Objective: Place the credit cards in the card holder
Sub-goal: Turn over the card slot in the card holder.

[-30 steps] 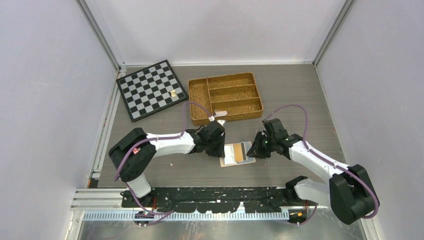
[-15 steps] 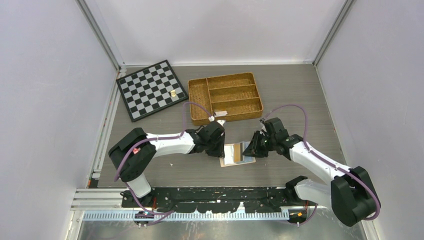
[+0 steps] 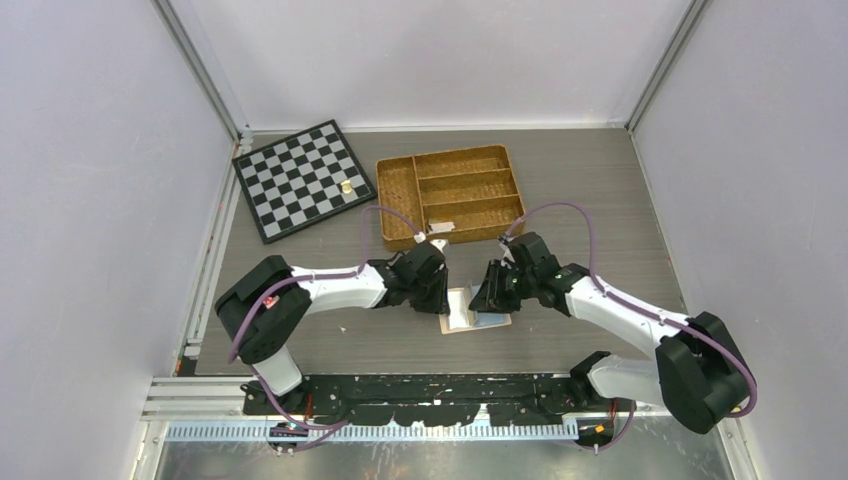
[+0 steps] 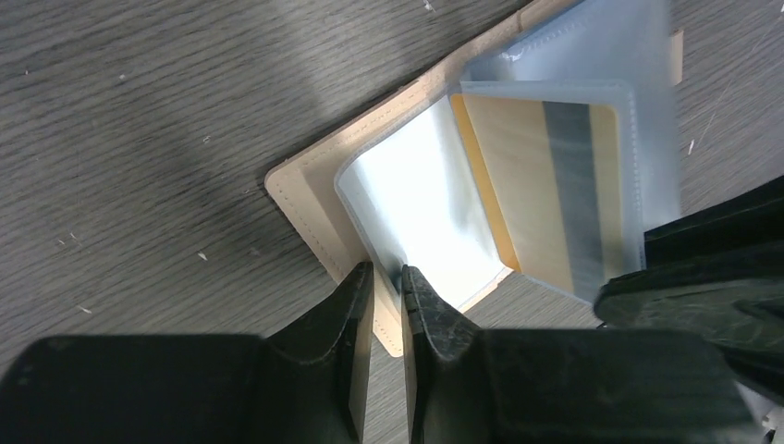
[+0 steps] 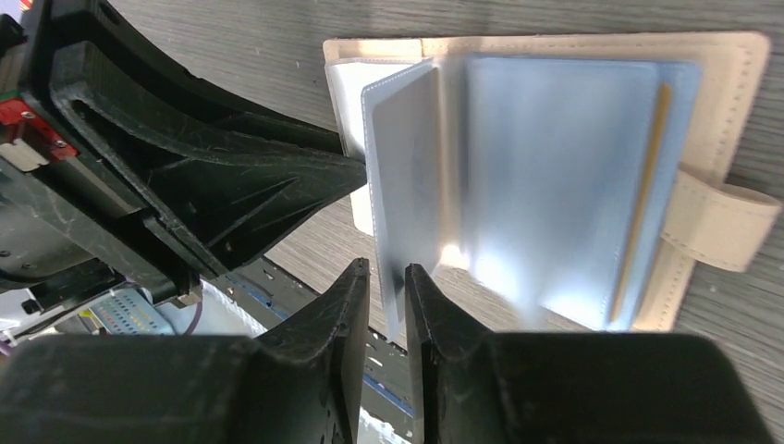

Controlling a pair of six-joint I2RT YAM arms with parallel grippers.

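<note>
Peach leather card holder (image 4: 305, 199), open; orange card (image 4: 518, 185) inside clear sleeve (image 4: 632, 139)

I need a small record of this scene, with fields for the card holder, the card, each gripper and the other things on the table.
card holder: peach-beige leather-like folding card holder, lying open on the dark wooden table
card: orange-tan plastic card with a grey stripe, inside one of its pockets
left gripper: slightly open at the card holder's near edge
right gripper: slightly open around one raised clear plastic sleeve
other things: woven wicker divided tray, black-and-white chessboard
</note>
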